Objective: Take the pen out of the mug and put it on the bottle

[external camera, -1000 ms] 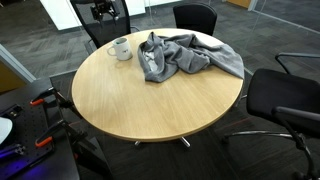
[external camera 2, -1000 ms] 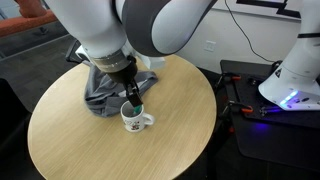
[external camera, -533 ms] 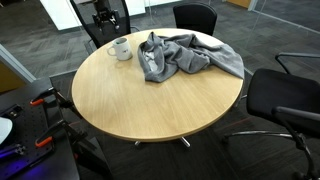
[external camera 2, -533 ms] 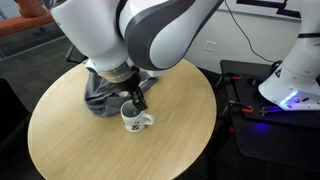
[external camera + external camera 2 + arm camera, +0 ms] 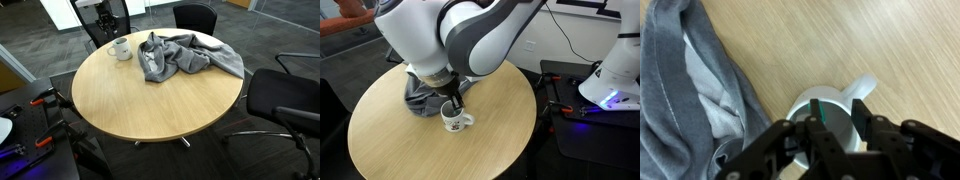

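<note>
A white mug (image 5: pixel 121 48) (image 5: pixel 455 121) stands on the round wooden table (image 5: pixel 150 100) beside a crumpled grey cloth (image 5: pixel 185 55) (image 5: pixel 425 95). In the wrist view a thin green pen (image 5: pixel 823 112) stands inside the mug (image 5: pixel 845 98). My gripper (image 5: pixel 838 118) (image 5: pixel 453 103) hovers above the mug mouth. Its fingers (image 5: pixel 862 115) stand above the pen, which touches neither one. A gap still shows between the fingers. I see no bottle in any view.
The grey cloth (image 5: pixel 690 90) lies right next to the mug. Black office chairs (image 5: pixel 195 17) (image 5: pixel 285 100) ring the table. A white robot base (image 5: pixel 615 70) and a dark side table with red-handled tools (image 5: pixel 565 105) stand beyond the table edge.
The jaws have drawn much closer together while coming down above the mug. The arm has shifted slightly; the mug and cloth have not moved.
</note>
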`<state>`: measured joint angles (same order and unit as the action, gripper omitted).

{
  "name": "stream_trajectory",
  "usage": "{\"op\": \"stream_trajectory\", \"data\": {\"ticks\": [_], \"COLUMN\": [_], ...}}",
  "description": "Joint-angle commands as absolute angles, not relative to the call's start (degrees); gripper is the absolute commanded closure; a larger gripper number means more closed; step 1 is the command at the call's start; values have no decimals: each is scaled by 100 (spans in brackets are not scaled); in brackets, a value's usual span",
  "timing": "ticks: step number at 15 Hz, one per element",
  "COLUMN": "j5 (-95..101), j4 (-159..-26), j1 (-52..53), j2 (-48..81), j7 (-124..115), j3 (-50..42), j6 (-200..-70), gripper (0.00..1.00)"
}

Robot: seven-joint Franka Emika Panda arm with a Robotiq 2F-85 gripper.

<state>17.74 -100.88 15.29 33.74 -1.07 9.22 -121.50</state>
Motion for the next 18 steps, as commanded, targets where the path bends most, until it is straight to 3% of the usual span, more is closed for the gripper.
{"op": "stream_trajectory", "data": {"ticks": [1,11,18], "j5": [1607,1496,1436], "j4": [-9967,-9645,-9412], "j1": [1526,1468,1443], "j2": [3450,3750,4007], "j7": [-29,-12,22], "j3": [869,789,752], "j6": [-12315,-12323,-12277], "gripper": [58,66,64]}}
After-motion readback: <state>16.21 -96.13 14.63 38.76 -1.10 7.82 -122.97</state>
